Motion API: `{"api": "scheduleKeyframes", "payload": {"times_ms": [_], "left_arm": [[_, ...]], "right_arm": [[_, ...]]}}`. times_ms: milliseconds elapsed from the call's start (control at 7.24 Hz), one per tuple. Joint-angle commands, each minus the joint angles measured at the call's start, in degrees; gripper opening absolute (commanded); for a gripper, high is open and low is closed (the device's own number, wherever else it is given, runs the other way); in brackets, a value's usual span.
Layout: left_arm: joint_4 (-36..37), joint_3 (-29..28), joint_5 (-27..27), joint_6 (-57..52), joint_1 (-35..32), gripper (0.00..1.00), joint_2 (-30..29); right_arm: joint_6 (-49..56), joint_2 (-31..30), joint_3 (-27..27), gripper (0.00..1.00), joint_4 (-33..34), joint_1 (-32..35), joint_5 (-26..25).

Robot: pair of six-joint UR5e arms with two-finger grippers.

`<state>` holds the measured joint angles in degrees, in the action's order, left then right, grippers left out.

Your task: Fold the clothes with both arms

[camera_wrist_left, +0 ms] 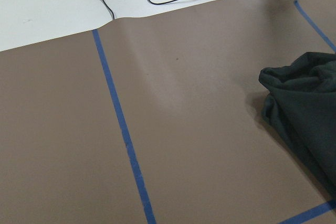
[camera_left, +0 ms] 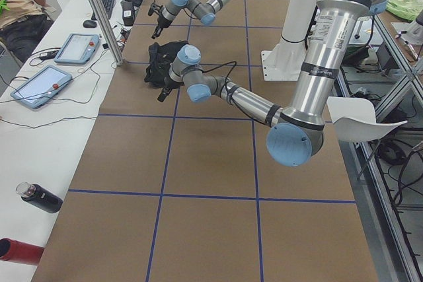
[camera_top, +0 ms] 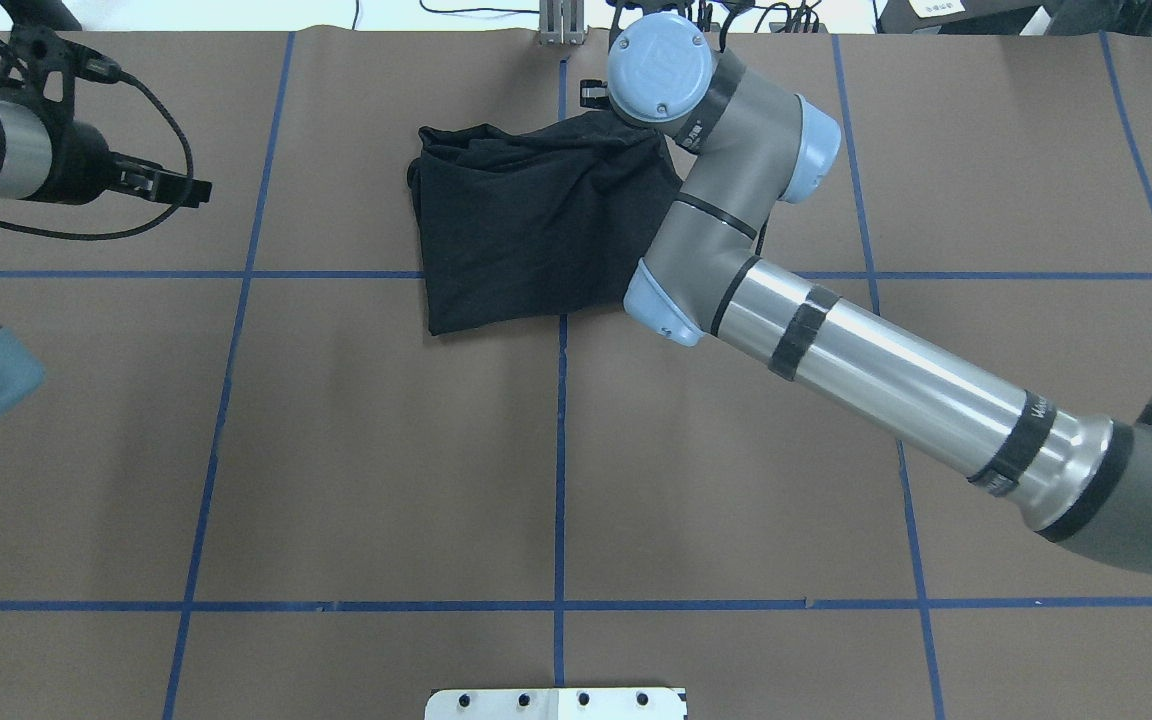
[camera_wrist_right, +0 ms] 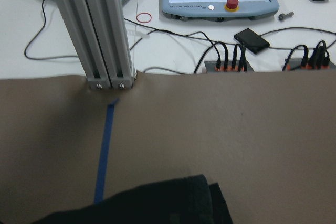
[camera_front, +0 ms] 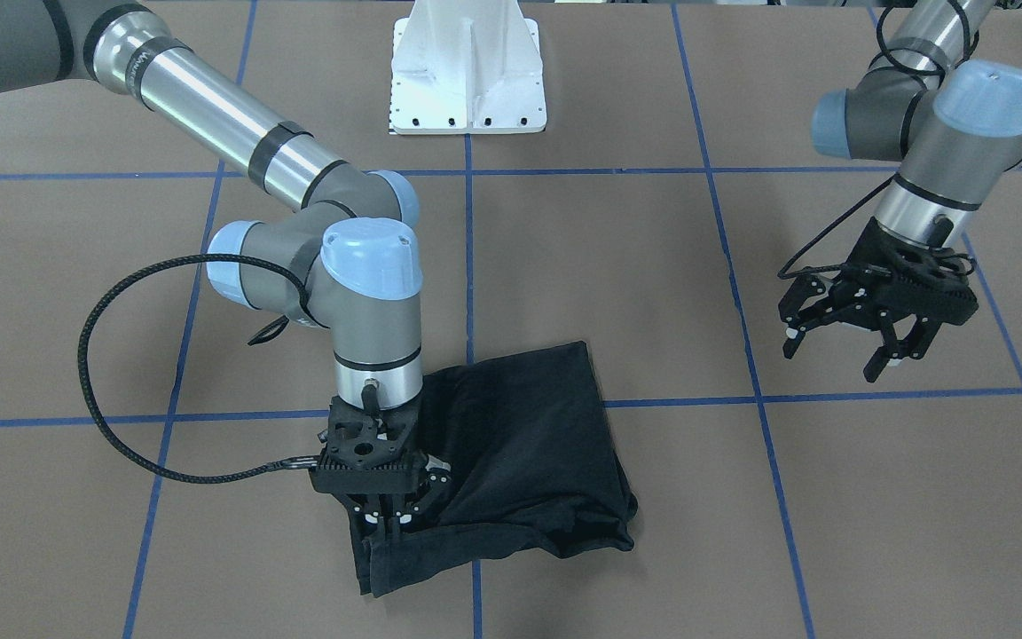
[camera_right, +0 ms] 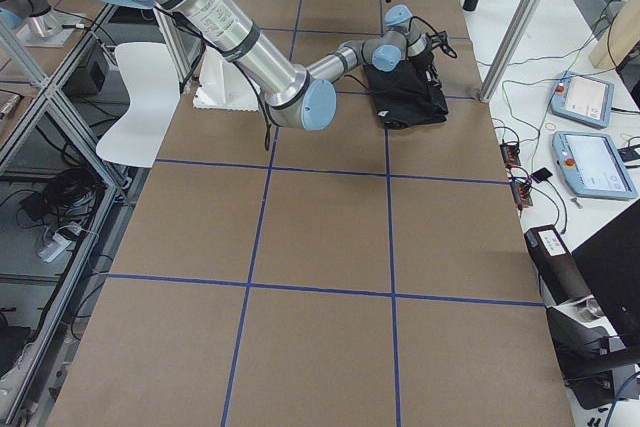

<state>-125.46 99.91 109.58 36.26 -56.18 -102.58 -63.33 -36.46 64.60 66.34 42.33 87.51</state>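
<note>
Exterior front-facing view is showing where the trouble could be starting. The right tool is reaching down at a slant into the lower left edge of the black T-shirt, where the cloth is lying in several bunched layers. If the tool is catching only the top layer, or more layers than wanted, a pull is likely going to open the fold or drag the whole bundle across the counter instead of tidying it. Nothing is pinning the opposite side of the cloth either, so the stack could be sliding or twisting as one piece.

That right tool's fingers are looking drawn together on a ridge of fabric at the shirt's edge, though black on black is making the contact hard to read. The left tool, at the right of the frame, is hanging above the counter with its fingers spread wide, gripping nothing, touching nothing, and sitting well apart from the shirt.

The T-shirt is lying in the lower middle of the frame as a compact, roughly square bundle, rumpled along its bottom and right edges and covering a crossing of the blue tape lines. No print is showing on it. The white base is standing at the top centre, well away from the cloth.
</note>
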Motion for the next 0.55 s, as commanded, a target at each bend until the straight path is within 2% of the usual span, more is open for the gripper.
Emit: {"api": "scheduleKeyframes", "payload": {"times_ms": [0,138,276,415], "left_arm": [[9.22,9.38,0.55,-8.54,-3.91,1.00,6.84],[13.88,11.86,0.64,-14.49,-6.98,1.00,8.34],[15.75,11.88,2.29,-22.12,-11.71,1.00,9.66],[16.73,11.19,8.22,-28.72,-17.93,1.00,11.77]], "right_arm": [[0.92,-9.89,13.65,0.99,7.82,1.52,10.47],[3.79,-17.52,22.15,0.99,9.49,2.84,12.49],[10.44,-24.38,30.68,1.00,13.60,4.76,15.73],[16.42,-31.50,38.68,1.00,17.12,6.26,16.81]]}}
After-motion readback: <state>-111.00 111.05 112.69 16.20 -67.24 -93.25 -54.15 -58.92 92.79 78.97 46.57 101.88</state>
